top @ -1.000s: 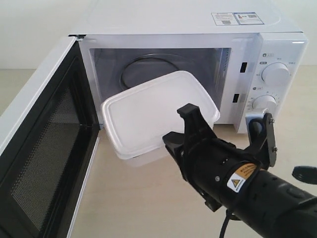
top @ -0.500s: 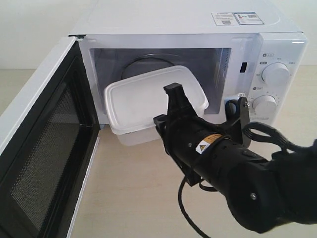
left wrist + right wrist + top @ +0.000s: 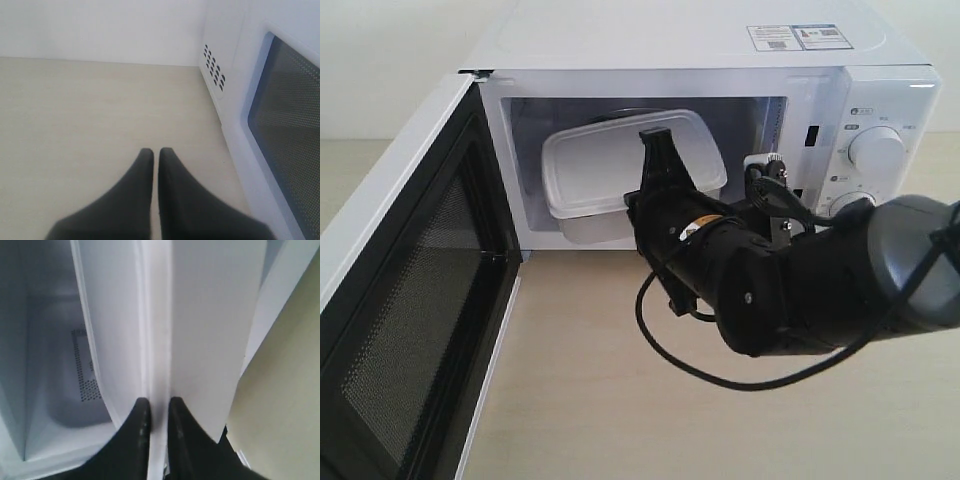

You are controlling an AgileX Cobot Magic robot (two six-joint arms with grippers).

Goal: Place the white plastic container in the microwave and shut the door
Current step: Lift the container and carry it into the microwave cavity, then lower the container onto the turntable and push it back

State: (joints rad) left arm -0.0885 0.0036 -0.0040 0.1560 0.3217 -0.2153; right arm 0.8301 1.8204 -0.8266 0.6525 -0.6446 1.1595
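Pinching the near right rim of the white plastic container (image 3: 605, 170), the right gripper (image 3: 658, 160) had its fingers drawn in tight on that thin edge, one above the lid and one below it. The wrist view showed only the lip of plastic between the two black tips. The box hung lid-up and clearly tilted in the mouth of the microwave (image 3: 700, 40), most of it inside the cavity and its near edge about at the opening. Whether it touched the floor of the oven could not be told. The door (image 3: 410, 300) stood swung wide to the left, mesh face showing.

The left gripper (image 3: 155, 155) was idle over the table (image 3: 580, 380), just beside the door's outer face. Its fingers were almost together with a hairline gap and nothing between them.

The box looked light and probably empty, with thin, smooth walls likely to flex and slip under a hard squeeze. The rolled rim seemed the stiffest place to hold. Gripped at one edge only, though, the box could sag or pivot, and a snap-on lid might lift. Setting it down gently before letting go would be prudent.
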